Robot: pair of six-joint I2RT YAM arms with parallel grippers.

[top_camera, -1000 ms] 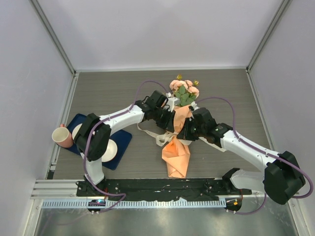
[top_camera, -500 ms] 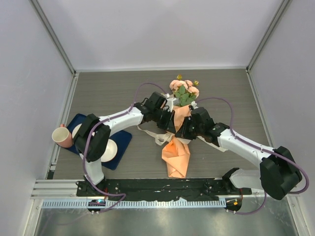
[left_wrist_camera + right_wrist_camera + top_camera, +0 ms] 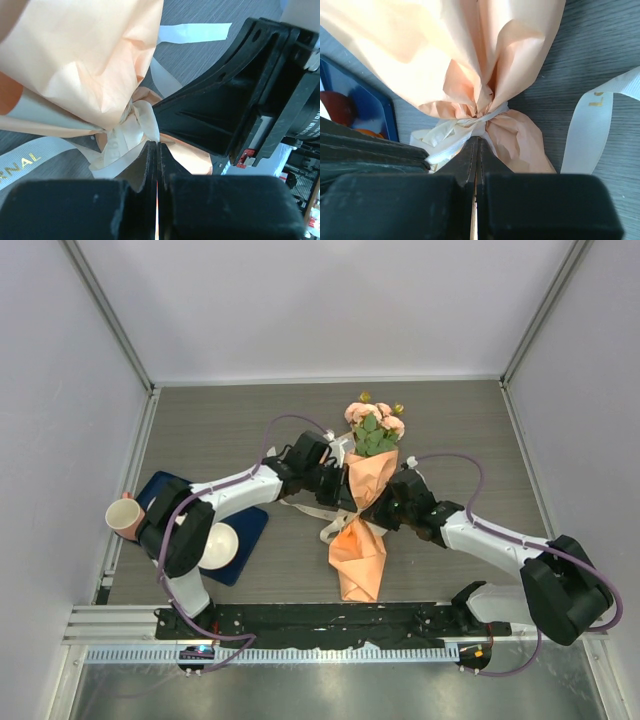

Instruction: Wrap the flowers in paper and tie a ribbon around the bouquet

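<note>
Bouquet: the bouquet (image 3: 366, 485) of pale pink roses in a cone of thin orange-peach paper lay at the middle of the table, blooms toward the far wall, its tail toward the arm bases.
Flowers: the flowers (image 3: 373, 425), pink heads with green leaves and a few yellow buds, stuck out of the cone's far mouth.
Paper: the paper (image 3: 360, 555) was pinched to a narrow waist, flaring wide above it and loose below; its gathers showed in both wrist views (image 3: 90, 55) (image 3: 445, 45).
Ribbon: the narrow cream-white fabric ribbon (image 3: 142, 119) with gold lettering was knotted around that waist (image 3: 482, 119); loose lengths curled on the table left of the cone (image 3: 327, 530).
Left gripper: the left gripper (image 3: 343, 500) sat against the waist from the left, fingers pressed together (image 3: 157, 146) on a strand coming off the knot.
Right gripper: the right gripper (image 3: 380, 512) sat against the waist from the right, fingers together (image 3: 476, 141) with a strand at their tips; whether it was pinched could not be told.
Table: grey wood-grain table (image 3: 230, 420).
Tray: dark blue tray (image 3: 250, 530) lay well to the left, with a white round dish (image 3: 222, 545) on it.
Cup: pale pink cup (image 3: 125, 515) stood at the tray's left edge.
</note>
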